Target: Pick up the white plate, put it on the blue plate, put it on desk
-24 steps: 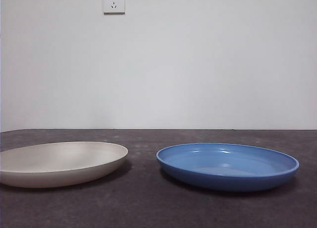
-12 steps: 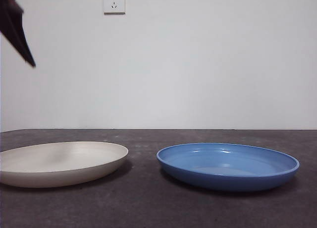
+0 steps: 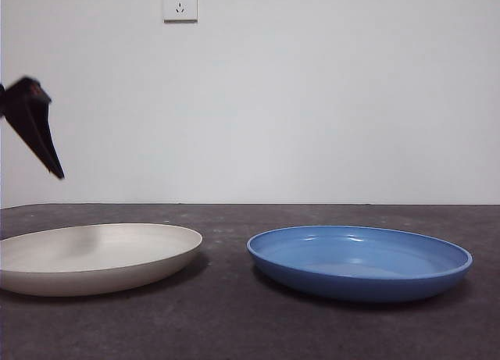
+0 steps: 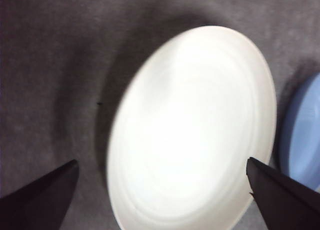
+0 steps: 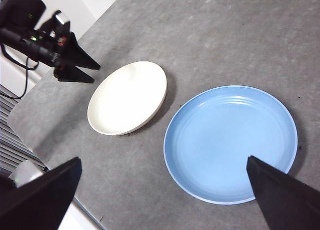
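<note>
The white plate (image 3: 101,254) lies on the left of the dark grey desk (image 3: 234,321). The blue plate (image 3: 359,260) lies to its right, a small gap between them. My left gripper (image 3: 47,145) hangs in the air above the white plate's left part, as a dark jaw at the left edge. In the left wrist view the left gripper (image 4: 161,161) is open, its jaws wide apart over the white plate (image 4: 190,130). My right gripper (image 5: 163,160) is open and high, looking down on the blue plate (image 5: 230,142), the white plate (image 5: 127,96) and the left gripper (image 5: 95,74).
A white wall with a socket (image 3: 180,2) stands behind the desk. In the right wrist view the desk's edge (image 5: 55,155) runs close beside the white plate, with cables and a light object below it.
The left gripper has come into the front view at the upper left and moved down towards the white plate. Both plates lie as before.
</note>
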Available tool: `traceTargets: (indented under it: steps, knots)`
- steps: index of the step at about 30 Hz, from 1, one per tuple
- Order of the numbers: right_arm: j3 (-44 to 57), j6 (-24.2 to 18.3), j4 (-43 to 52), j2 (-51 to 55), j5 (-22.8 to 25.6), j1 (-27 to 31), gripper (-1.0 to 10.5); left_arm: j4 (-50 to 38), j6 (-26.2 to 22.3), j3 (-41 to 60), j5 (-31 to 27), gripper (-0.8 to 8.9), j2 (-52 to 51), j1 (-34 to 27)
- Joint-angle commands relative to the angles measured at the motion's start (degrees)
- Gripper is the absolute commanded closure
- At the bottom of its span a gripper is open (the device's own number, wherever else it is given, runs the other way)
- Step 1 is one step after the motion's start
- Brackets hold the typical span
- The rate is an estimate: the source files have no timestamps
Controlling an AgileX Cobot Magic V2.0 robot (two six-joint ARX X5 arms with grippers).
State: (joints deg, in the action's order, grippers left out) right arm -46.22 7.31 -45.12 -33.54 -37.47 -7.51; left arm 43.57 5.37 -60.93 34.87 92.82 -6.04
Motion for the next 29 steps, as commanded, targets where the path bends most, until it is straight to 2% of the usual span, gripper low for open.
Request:
traceTargets:
  steps: [1, 9, 16, 24, 27, 29]
  knots:
    - [-0.9, 0.2, 0.5, -0.4, -0.1, -0.2, 3.3, -0.7, -0.8, -1.2, 0.4, 1.88, 2.8, -0.1]
    - [-0.9, 0.2, 0.5, -0.4, -0.1, -0.2, 3.3, -2.0, -0.8, -1.2, 0.4, 2.08, 7.3, 0.2]
    - [-0.9, 0.2, 0.5, -0.4, 0.0, -0.2, 3.3, -2.5, -0.8, -1.2, 0.3, 4.16, 8.0, 0.2]
    - [-0.9, 0.2, 0.5, -0.4, 0.2, -0.2, 3.3, -1.5, -0.8, -1.2, -2.4, 5.71, 9.2, 0.2]
    - [-0.9, 0.2, 0.5, -0.4, 0.4, -0.2, 3.3, -1.4, -0.8, -1.2, -2.5, 5.89, 10.1, 0.2]
    - [-0.9, 0.2, 0.5, -0.4, 0.4, -0.2, 3.3, -1.4, -0.8, -1.2, -2.6, 6.51, 10.6, 0.2]
